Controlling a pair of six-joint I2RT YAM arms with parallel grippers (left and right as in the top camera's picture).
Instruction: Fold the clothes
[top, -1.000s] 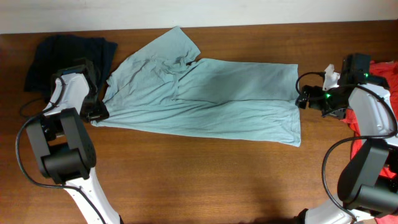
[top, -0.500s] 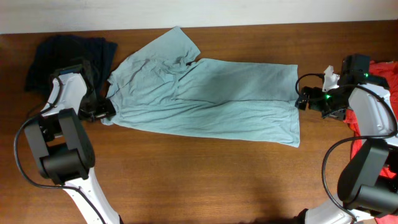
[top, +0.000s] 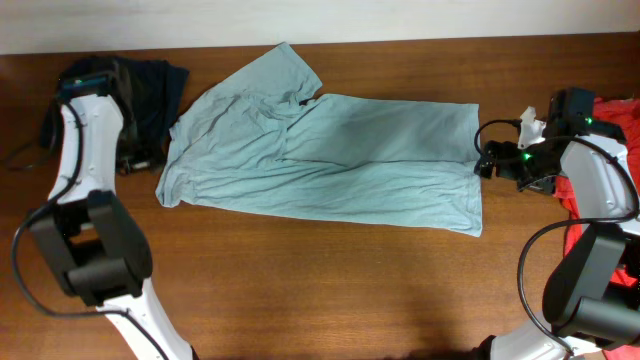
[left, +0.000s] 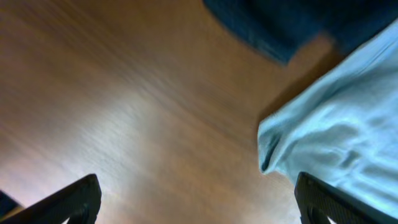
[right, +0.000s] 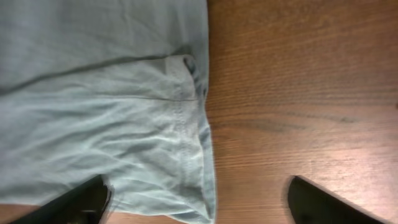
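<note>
Grey-teal T-shirt (top: 340, 165) lies partly folded mid-counter. Our left hand (left: 199, 199) and right hand (right: 205, 200) gape empty. Next, the right must pinch the hem.

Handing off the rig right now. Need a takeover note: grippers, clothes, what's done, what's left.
Left gripper: open, empty, over bare table beside the T-shirt's left edge.
Right gripper: open, empty, over the T-shirt's right hem.
T-shirt: partly folded mid-table, wrinkled.
Navy garment: bunched at far left.
Red shirt: right edge, partly behind the right arm.
Done: T-shirt's near side folded in.
Left: fold all three.
</note>
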